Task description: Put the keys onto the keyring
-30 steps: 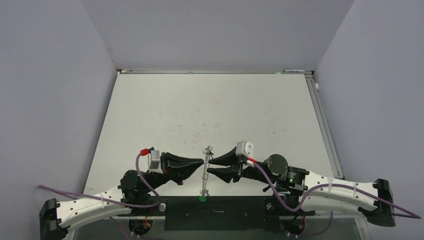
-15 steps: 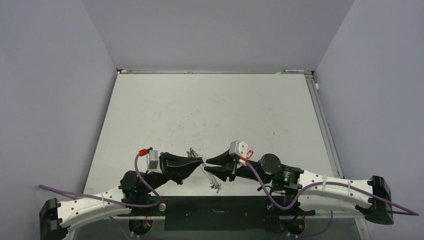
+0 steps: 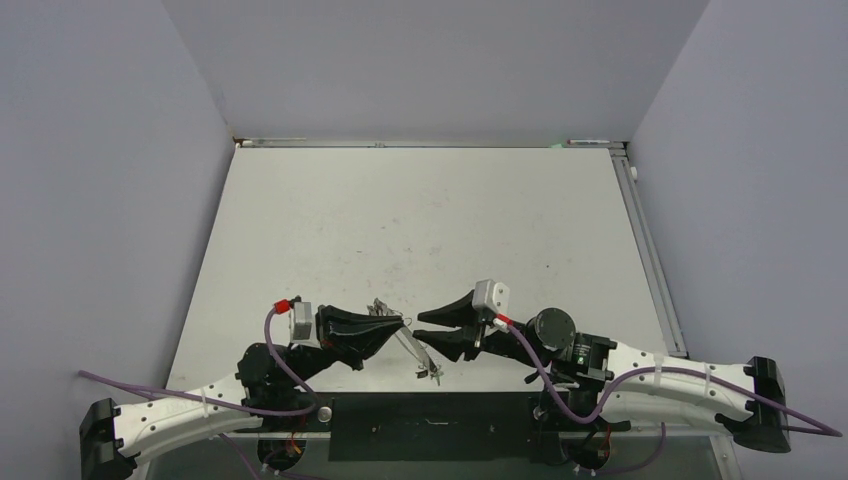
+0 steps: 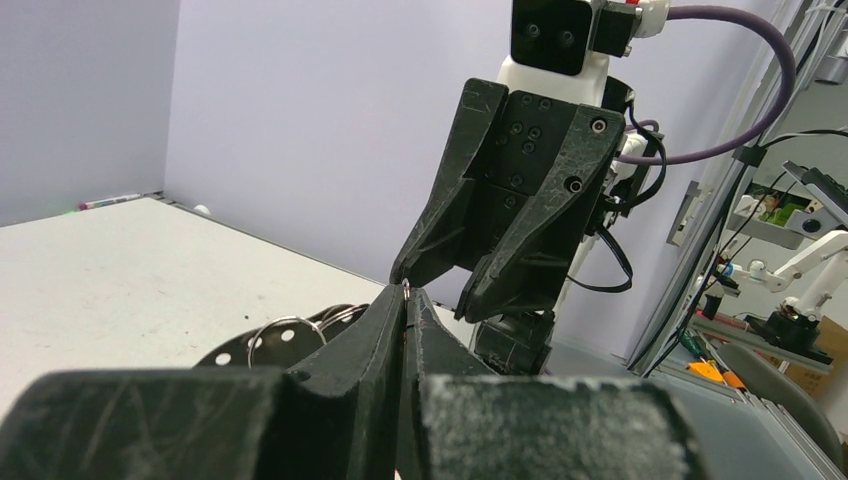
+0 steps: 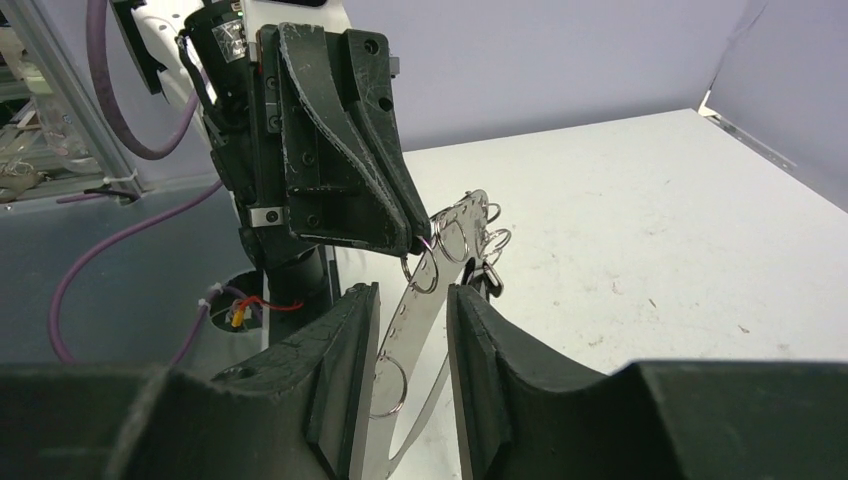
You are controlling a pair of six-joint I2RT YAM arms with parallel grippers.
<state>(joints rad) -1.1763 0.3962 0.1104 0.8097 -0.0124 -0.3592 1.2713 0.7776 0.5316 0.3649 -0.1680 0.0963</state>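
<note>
The keyring shows as a silvery perforated metal strip (image 5: 428,318) carrying several small split rings (image 5: 452,240) and a dark clip (image 5: 487,277). In the top view it (image 3: 418,352) hangs tilted between the two grippers. My left gripper (image 3: 402,322) is shut on one small ring at the strip's upper end, with its tips (image 4: 408,292) pinched together. My right gripper (image 3: 425,332) is open, and its fingertips (image 5: 350,330) stand just to the right of the strip without closing on it. The red and green key tags are not in view.
The white table (image 3: 430,230) stretches away behind the grippers, with a metal rail (image 3: 650,250) along its right edge. A black plate (image 3: 430,425) lies at the near edge between the arm bases. Grey walls enclose the left, back and right sides.
The strip hung straight down with a green tag at its lower end; it now hangs tilted to the right with no tag showing. The right gripper went left, then drew back right.
</note>
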